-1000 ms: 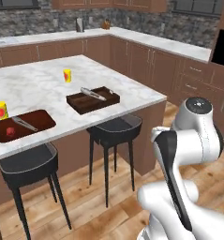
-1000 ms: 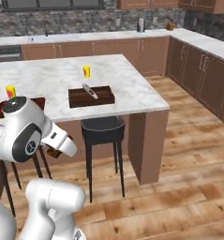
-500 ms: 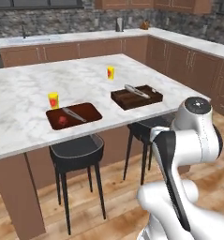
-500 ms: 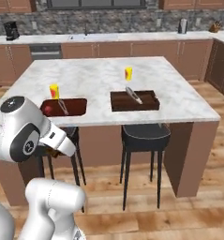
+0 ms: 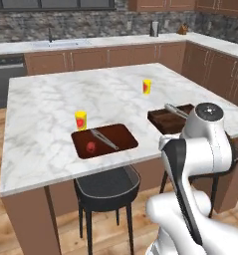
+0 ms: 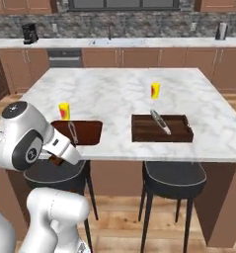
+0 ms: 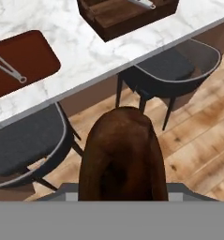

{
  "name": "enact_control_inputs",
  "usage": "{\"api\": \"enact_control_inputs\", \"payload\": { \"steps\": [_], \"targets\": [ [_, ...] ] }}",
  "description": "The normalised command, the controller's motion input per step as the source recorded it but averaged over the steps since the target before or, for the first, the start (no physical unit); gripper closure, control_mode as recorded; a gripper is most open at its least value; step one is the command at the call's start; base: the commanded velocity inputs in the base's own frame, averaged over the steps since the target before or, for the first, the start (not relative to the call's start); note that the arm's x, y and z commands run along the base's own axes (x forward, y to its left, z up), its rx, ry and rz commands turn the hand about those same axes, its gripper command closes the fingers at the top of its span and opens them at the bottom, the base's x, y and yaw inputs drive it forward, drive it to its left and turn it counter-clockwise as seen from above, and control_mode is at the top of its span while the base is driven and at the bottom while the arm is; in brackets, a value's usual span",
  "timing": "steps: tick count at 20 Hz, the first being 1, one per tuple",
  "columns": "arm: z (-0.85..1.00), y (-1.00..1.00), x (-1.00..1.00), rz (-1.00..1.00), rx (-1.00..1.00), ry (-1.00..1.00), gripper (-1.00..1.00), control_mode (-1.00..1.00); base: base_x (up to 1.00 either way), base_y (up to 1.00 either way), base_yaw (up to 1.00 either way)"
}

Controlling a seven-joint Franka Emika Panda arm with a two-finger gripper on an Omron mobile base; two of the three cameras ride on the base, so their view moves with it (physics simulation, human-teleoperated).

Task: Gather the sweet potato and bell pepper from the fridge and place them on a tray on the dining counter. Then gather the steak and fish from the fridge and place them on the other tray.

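- Two trays sit on the counter (image 5: 46,114): a flat tray (image 5: 121,134) and a deeper tray (image 5: 163,119) off to its right.
- My gripper (image 6: 55,160) is squeezed tight on a brown lump (image 7: 120,159). I think it is the sweet potato.
- I hold it above counter height, over a stool (image 7: 24,145) and in front of the counter, so it is not on a tray yet.
- One small red thing (image 5: 91,146) lies in the flat tray, next to a metal tool (image 5: 104,139). I guess it is the bell pepper.
- So the brown lump should go beside it, because those two belong together.
- Next I have to bring it forward to the flat tray, still higher than the counter edge, or it will bump.
- Yellow cups (image 5: 80,120) stand near the trays, so I should stay clear of them.
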Motion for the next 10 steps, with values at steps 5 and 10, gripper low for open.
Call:
{"api": "enact_control_inputs", "payload": {
  "steps": [5, 10],
  "targets": [
    [0.00, 0.00, 0.00, 0.00, 0.00, 0.00, 1.00, 1.00, 0.57, 0.18, 0.21],
    [0.00, 0.00, 0.00, 0.00, 0.00, 0.00, 1.00, 1.00, 0.55, 0.43, 0.19]
  ]
}}
